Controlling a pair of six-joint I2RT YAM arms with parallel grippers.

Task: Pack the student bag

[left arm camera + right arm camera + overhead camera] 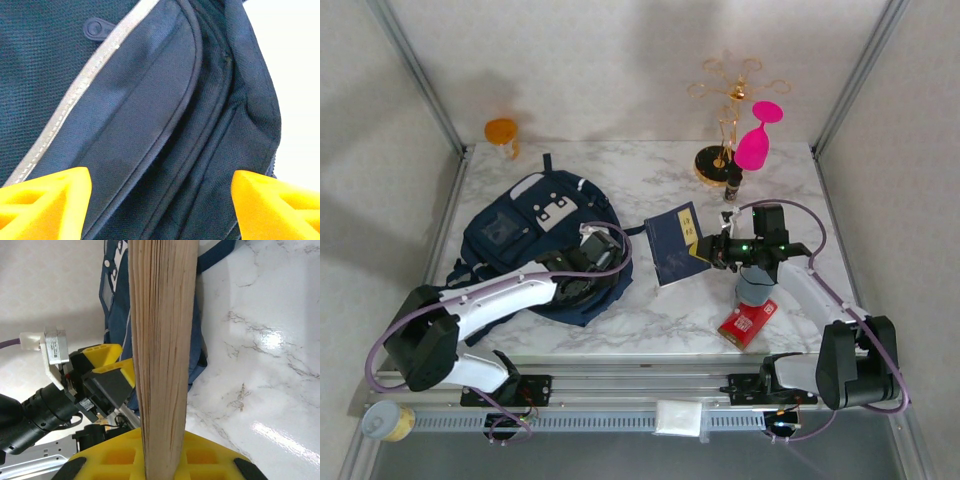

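Observation:
The student bag (520, 235), a navy backpack with white patches, lies flat on the left half of the marble table. My left gripper (595, 245) hovers at the bag's right edge. In the left wrist view its yellow fingers (45, 200) stand wide apart, open, with the bag's dark folds and seam (150, 100) between them. My right gripper (705, 250) is shut on a navy book (673, 245) with a yellow label, held just right of the bag. The right wrist view shows the book's page edge (162, 340) upright between the yellow pads, with the bag (117, 305) and left gripper (107, 365) behind it.
A gold stand (725, 110) with a pink glass (758, 140) and a small dark bottle (732, 185) stand at the back right. An orange object (502, 132) sits at the back left. A red box (748, 322) and a grey cup (755, 288) lie under the right arm.

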